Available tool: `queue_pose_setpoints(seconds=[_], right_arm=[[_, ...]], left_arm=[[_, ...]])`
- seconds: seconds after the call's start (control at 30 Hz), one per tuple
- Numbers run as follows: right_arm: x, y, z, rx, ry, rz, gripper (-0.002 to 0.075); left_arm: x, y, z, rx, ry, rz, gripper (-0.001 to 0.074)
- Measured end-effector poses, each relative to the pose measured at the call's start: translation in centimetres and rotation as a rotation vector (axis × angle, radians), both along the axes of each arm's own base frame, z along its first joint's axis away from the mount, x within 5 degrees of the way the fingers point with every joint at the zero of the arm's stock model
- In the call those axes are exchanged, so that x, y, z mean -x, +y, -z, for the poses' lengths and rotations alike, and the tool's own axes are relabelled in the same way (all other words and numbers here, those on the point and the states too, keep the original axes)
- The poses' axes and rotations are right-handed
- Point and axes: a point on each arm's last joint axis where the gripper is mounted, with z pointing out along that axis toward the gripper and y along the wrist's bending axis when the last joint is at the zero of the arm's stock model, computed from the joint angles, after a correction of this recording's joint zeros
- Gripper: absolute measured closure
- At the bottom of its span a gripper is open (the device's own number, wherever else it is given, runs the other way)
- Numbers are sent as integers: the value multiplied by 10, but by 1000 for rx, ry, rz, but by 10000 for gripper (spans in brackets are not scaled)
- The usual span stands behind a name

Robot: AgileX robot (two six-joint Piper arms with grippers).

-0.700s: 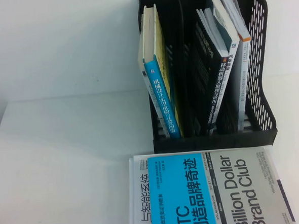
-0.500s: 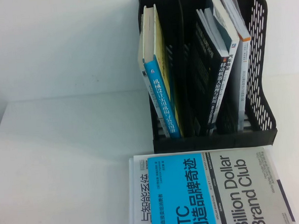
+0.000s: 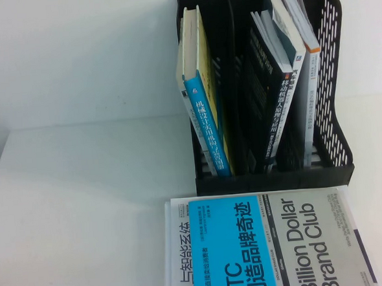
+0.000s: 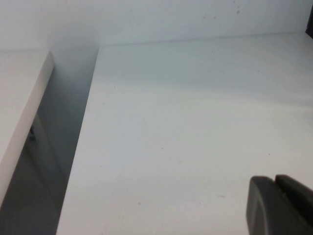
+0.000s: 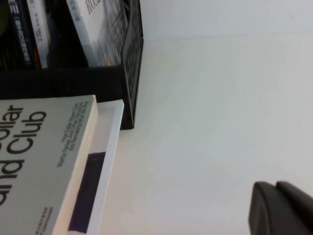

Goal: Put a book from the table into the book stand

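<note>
The blue-and-white book (image 3: 275,241), with "Billion Dollar Brand Club" and "DTC" on its cover, lies flat on the white table (image 3: 85,208) at the front, on top of another white book (image 3: 178,254). Its white half shows in the right wrist view (image 5: 44,161). The black book stand (image 3: 270,170) stands just behind it, holding several upright books. My left gripper (image 4: 276,196) is shut and empty above bare table. My right gripper (image 5: 279,200) is shut and empty over bare table to the right of the book. Neither gripper shows in the high view.
In the stand, a yellow book with a blue spine (image 3: 206,122) leans in the left slot, and dark and white books (image 3: 281,85) fill the right slots. The table's left edge and a gap (image 4: 58,147) show in the left wrist view.
</note>
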Motion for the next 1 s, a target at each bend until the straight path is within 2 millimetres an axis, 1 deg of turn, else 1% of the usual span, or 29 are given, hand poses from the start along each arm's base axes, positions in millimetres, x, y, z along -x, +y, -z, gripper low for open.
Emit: queue_pose_setpoints(seconds=[0.4,0.53,0.63,0.87,1.0], right_arm=[[0,0,0,0,0,0,729],[-1,0,-2,0,-38,1,729],[-4,0,-11,-4,-150,5,729],[-3,-1,-48,-20,-561,17,729],[2,-2,-63,-26,-728,21,729]], left_arm=[[0,0,0,0,-2,0,737],[-2,0,-5,6,-64,2,737],[-3,-1,-15,17,-173,4,737],[-1,-1,-46,48,-516,13,737],[2,-1,-55,58,-618,15,737]])
